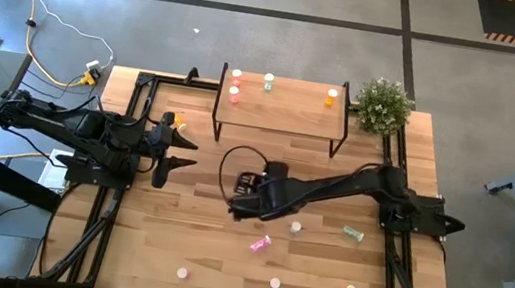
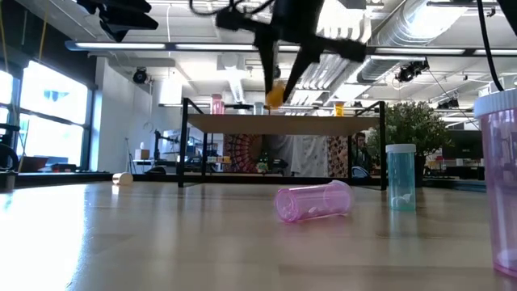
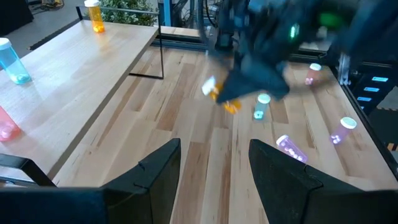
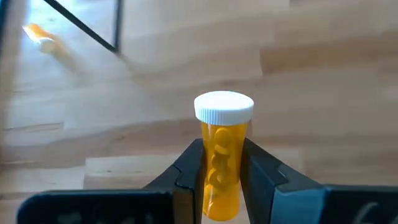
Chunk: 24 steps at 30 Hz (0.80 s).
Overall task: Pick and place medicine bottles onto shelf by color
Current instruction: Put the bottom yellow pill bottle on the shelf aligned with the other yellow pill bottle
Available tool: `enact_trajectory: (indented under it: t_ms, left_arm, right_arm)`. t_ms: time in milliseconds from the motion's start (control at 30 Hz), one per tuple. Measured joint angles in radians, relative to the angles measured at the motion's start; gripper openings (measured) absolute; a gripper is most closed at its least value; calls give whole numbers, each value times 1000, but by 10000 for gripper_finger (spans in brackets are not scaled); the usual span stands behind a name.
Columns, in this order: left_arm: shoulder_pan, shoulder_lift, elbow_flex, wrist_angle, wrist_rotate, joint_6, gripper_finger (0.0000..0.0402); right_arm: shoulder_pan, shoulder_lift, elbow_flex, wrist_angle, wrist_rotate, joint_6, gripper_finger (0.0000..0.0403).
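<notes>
Plank wood tabletop, pale grain, with small light-wood shelf on thin black legs carrying four upright white-capped bottles. Right gripper clamped on translucent orange pill bottle, ribbed white cap up, orange pills inside, held clear of tabletop in front of shelf. Left gripper parked at left side, fingers apart, empty; pink bottle lying on its side, teal bottle upright nearby.

An orange medicine bottle with a white cap stands clamped between the right gripper fingers. A pink bottle lies on its side just beside that gripper; the shelf beyond carries four upright bottles.
</notes>
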<state>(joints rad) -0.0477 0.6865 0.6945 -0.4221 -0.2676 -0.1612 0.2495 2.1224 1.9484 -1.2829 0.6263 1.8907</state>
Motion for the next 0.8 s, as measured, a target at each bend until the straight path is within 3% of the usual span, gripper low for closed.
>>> enact_trajectory:
  t_ms: [433,800]
  left_arm:
    - [1,0,0,26,-7,26,179]
    - [1,0,0,70,-112,34,179]
  right_arm:
    - [-103,-288,1,-286,250,-238,64]
    - [-208,-559,1,-289,432,-615,64]
